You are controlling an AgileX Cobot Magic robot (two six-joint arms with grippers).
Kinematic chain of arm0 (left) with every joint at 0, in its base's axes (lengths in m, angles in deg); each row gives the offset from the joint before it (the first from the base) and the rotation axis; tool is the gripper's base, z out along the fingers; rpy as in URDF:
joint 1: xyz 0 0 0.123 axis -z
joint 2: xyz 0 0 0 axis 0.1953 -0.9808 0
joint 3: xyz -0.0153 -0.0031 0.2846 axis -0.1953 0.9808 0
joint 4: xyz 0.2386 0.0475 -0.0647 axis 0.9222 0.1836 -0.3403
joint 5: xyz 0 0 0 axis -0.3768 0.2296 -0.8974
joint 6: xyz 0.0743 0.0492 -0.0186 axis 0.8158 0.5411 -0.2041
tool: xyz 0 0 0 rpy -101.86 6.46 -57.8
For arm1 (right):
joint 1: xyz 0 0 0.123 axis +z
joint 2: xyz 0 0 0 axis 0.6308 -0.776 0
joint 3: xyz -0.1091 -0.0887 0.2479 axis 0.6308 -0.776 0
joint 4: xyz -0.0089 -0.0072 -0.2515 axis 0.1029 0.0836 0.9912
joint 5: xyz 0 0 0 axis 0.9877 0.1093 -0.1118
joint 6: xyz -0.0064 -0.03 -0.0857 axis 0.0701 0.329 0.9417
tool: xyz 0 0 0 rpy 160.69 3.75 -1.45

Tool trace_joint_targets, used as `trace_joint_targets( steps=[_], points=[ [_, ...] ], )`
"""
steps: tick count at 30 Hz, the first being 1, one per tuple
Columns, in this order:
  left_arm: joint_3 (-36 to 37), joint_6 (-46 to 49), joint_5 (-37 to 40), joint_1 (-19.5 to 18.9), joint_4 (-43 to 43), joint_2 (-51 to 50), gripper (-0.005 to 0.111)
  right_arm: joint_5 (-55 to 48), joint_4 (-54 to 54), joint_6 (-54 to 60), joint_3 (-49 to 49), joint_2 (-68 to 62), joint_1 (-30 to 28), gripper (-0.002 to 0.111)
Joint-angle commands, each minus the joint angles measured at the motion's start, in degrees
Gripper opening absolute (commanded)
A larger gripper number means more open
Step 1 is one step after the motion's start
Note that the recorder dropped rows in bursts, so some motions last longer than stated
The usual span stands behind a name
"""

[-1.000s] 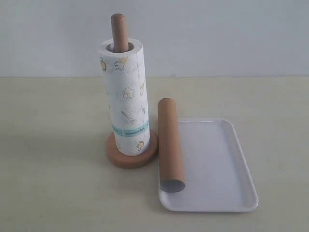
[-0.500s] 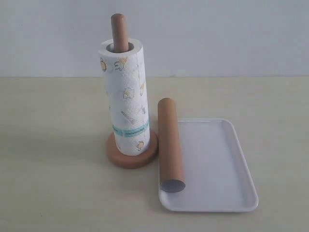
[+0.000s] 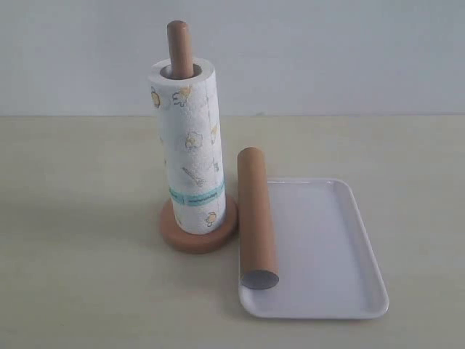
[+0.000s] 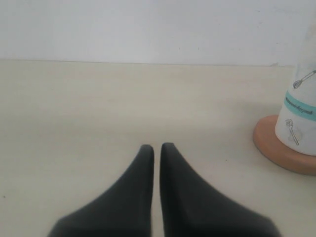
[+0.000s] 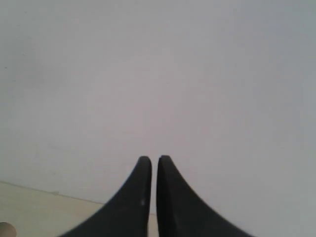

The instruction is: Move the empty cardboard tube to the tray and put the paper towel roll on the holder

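While the left gripper (image 4: 156, 146) and right gripper (image 5: 154, 159) sit pinched together and empty, the paper towel roll (image 3: 190, 153) stands on the holder (image 3: 197, 240), ahead of the left one and partly cut off. The empty cardboard tube (image 3: 256, 214) lies along the tray (image 3: 327, 247) edge nearest the holder. Beige table (image 3: 87, 218), pale wall (image 5: 158, 74). A brown nub (image 5: 5, 230) near the right gripper is perhaps the pole's tip.

The white paper towel roll (image 3: 190, 149) carries yellow cartoons and a teal band; the cardboard tube (image 3: 256, 214) is brown, the tray (image 3: 341, 247) white.

The paper towel roll (image 3: 190, 145) hides much of the holder (image 3: 196, 244); the left wrist view crops both.
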Motion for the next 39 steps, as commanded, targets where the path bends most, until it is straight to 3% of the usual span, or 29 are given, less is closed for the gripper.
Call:
trace_joint_targets(
  steps=[1, 5, 18, 39],
  points=[
    [0.15, -0.44, -0.01, -0.04, -0.31, 0.20, 0.004, 11.09, -0.09, -3.28, -15.97, 7.89, -3.74, 0.004],
    [0.15, -0.44, -0.01, -0.04, -0.31, 0.20, 0.004, 13.25, -0.09, -3.28, -27.07, 10.99, -4.76, 0.004],
    [0.15, -0.44, -0.01, -0.04, -0.31, 0.20, 0.004, 15.48, -0.09, -15.01, -41.87, 16.18, -4.76, 0.004],
    [0.15, -0.44, -0.01, -0.04, -0.31, 0.20, 0.004, 1.90, 0.60, -15.85, -42.24, 19.64, -4.50, 0.004]
  ],
)
